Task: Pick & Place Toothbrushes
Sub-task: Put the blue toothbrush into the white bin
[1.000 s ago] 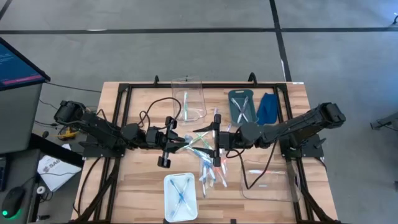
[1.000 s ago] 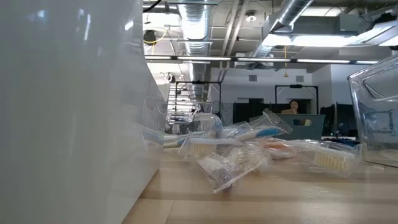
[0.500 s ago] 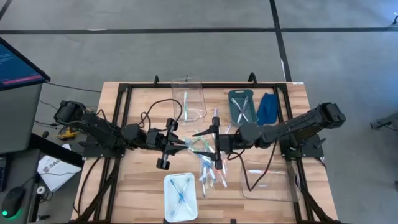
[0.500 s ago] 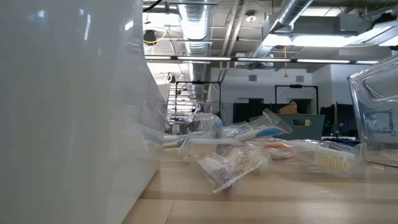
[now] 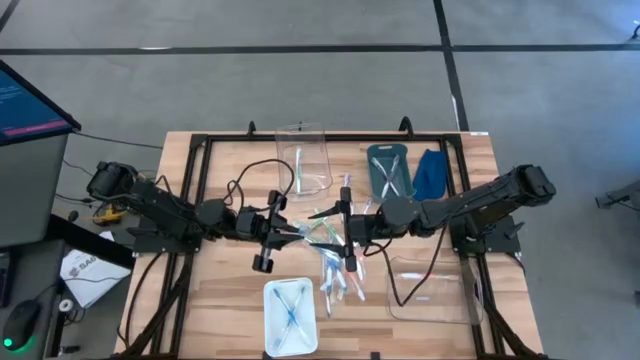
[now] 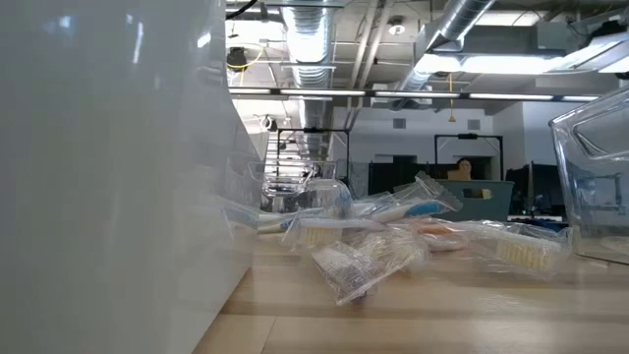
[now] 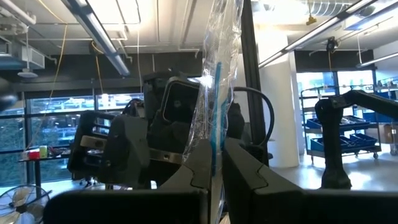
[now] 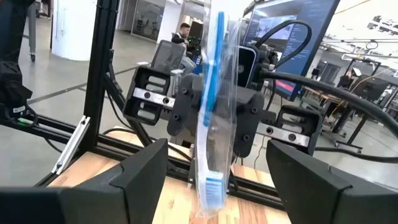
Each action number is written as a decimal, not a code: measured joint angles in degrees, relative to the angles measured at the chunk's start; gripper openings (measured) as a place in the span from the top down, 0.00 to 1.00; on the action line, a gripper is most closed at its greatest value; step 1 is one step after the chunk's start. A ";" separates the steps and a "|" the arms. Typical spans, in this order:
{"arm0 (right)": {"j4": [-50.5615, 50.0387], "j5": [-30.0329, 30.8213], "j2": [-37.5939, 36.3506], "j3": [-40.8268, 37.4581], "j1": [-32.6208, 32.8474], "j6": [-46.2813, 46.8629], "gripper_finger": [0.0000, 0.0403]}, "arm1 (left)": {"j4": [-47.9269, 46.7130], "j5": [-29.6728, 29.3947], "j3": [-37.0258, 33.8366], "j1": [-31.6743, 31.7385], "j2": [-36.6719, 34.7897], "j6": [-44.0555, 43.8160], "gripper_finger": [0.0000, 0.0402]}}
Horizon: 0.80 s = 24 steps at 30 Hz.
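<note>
Mid-desk, the left gripper [image 7: 214, 163] clamped a clear-wrapped blue toothbrush [image 7: 215, 93] upright between the wide-open right gripper [image 8: 214, 168] jaws: a handover, needing the right to close.

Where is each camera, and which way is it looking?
High: above, looking down at both arms and the wooden table.
Low: at tabletop height, facing the wrapped toothbrush pile; no arm shows.
Left wrist: past the shut left pincer gripping a blue toothbrush in clear wrap.
Right wrist: past the open right pincer.
Both wrist views share that toothbrush.
</note>
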 joint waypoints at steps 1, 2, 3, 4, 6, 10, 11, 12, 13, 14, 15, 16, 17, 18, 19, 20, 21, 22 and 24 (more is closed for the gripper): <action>-0.01 0.00 0.00 0.00 0.00 0.03 0.34 | -0.02 0.00 0.00 0.04 0.00 0.00 0.98; -0.02 0.02 0.00 0.00 0.00 0.05 0.34 | 0.00 0.00 0.02 0.23 0.00 0.00 0.98; -0.02 0.02 0.00 0.00 -0.02 0.05 0.34 | 0.00 0.00 0.00 0.33 0.00 0.00 0.98; 0.06 0.02 0.00 0.00 -0.02 0.05 0.34 | 0.00 0.00 0.00 0.34 0.00 0.00 0.98; 0.41 0.02 0.00 0.00 -0.02 0.06 0.34 | 0.00 -0.02 0.00 0.35 0.00 0.17 0.98; 3.74 0.02 2.05 0.22 -0.02 0.70 0.34 | 0.03 -0.02 0.00 0.35 0.00 1.43 0.98; 3.77 0.01 2.63 0.04 -0.02 0.66 0.34 | 0.03 -0.02 0.02 0.41 0.00 1.75 0.98; 4.23 0.02 3.28 -0.08 -0.02 0.55 0.34 | 0.00 0.00 0.21 0.67 0.00 1.79 0.98; 5.03 0.02 4.05 0.33 -0.09 0.15 0.34 | 0.09 0.38 0.38 0.99 0.00 1.75 0.98; 5.41 0.03 4.78 1.09 -0.37 -0.05 0.34 | 0.24 1.50 0.39 1.33 0.00 1.58 0.98; 5.70 0.04 5.39 1.68 -0.54 -0.24 0.34 | 0.20 2.75 0.39 1.70 0.00 1.53 0.98; 5.18 0.07 5.74 2.07 -0.72 -0.24 0.34 | -0.04 3.86 0.39 1.98 0.00 1.37 0.98; 4.94 0.09 6.39 2.50 -0.74 -0.25 0.34 | -0.24 4.52 0.39 2.22 0.07 1.16 0.98; 4.98 0.17 7.04 3.02 -0.77 -0.23 0.34 | -0.36 4.67 0.39 2.34 0.11 0.98 0.98; 4.86 0.24 7.35 3.15 -0.81 -0.20 0.34 | -0.58 4.67 0.39 2.32 0.13 0.86 0.98; 4.63 0.26 7.44 3.22 -0.81 -0.19 0.34 | -0.61 4.66 0.39 2.32 0.13 0.84 0.98; 4.76 0.24 7.45 3.36 -0.80 -0.19 0.34 | -0.63 4.68 0.39 2.32 0.13 0.85 0.98; 4.95 0.24 7.43 3.44 -0.76 -0.19 0.34 | -0.65 4.69 0.39 2.32 0.13 0.85 0.98; 5.03 0.22 7.39 3.50 -0.74 -0.40 0.34 | -0.73 4.71 0.39 2.31 0.13 0.84 0.98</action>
